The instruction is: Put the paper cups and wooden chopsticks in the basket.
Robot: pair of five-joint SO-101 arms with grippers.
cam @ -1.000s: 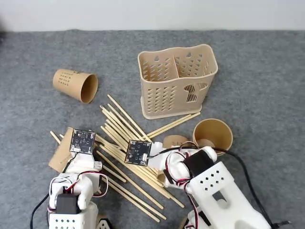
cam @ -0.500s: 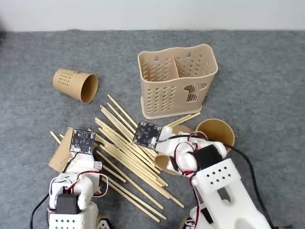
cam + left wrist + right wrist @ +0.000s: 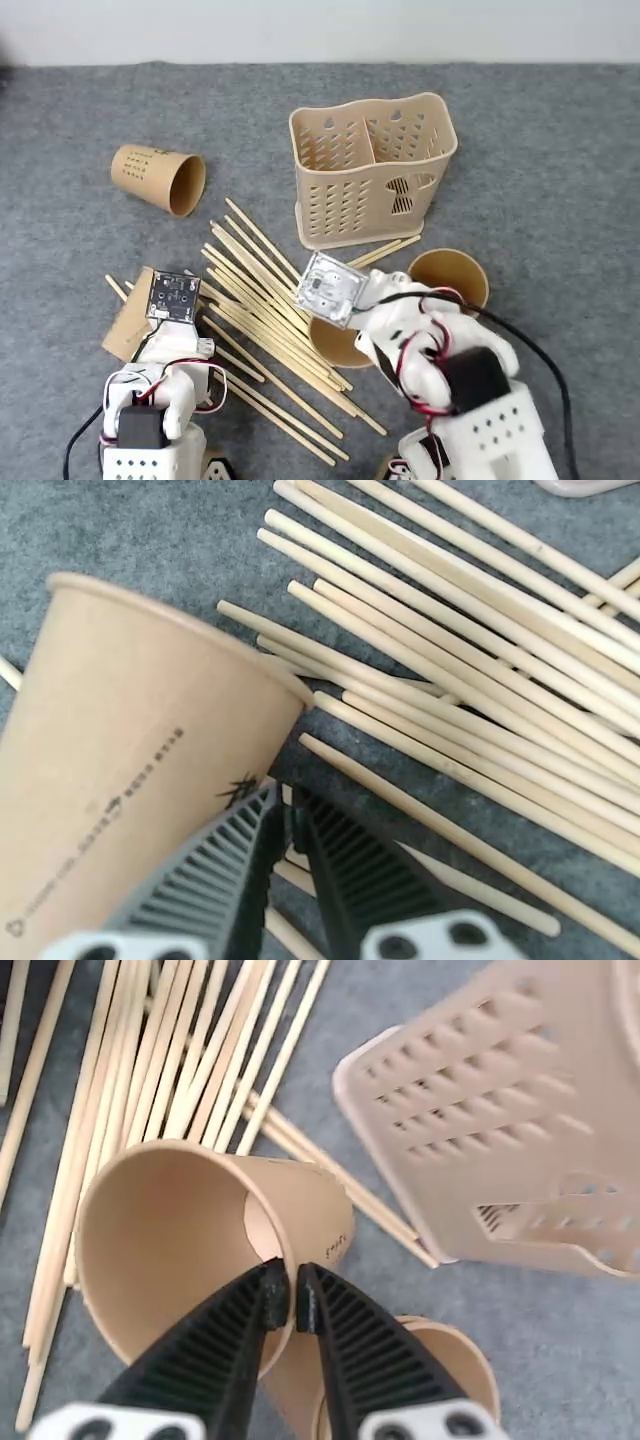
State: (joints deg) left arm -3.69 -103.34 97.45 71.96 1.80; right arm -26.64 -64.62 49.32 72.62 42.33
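Note:
My right gripper point(image 3: 285, 1298) is shut on the rim of a paper cup point(image 3: 190, 1250), one finger inside its mouth; in the high view this cup point(image 3: 338, 343) hangs just in front of the tan basket point(image 3: 370, 165). A second cup point(image 3: 452, 275) lies beside it on the right. Wooden chopsticks point(image 3: 262, 295) lie scattered between the arms. My left gripper point(image 3: 288, 815) is shut with nothing in it, right beside a cup on its side point(image 3: 130, 770), over a few chopsticks point(image 3: 450, 670). Another cup point(image 3: 158, 178) lies at the far left.
Grey felt covers the table point(image 3: 560, 150). The basket point(image 3: 510, 1130) has two compartments and perforated walls. A couple of chopsticks point(image 3: 385, 250) lie against its front foot. Open carpet lies left of and behind the basket.
The right arm shut its gripper on the cup's rim and rose, lifting the cup by its rim. The left arm has kept still.

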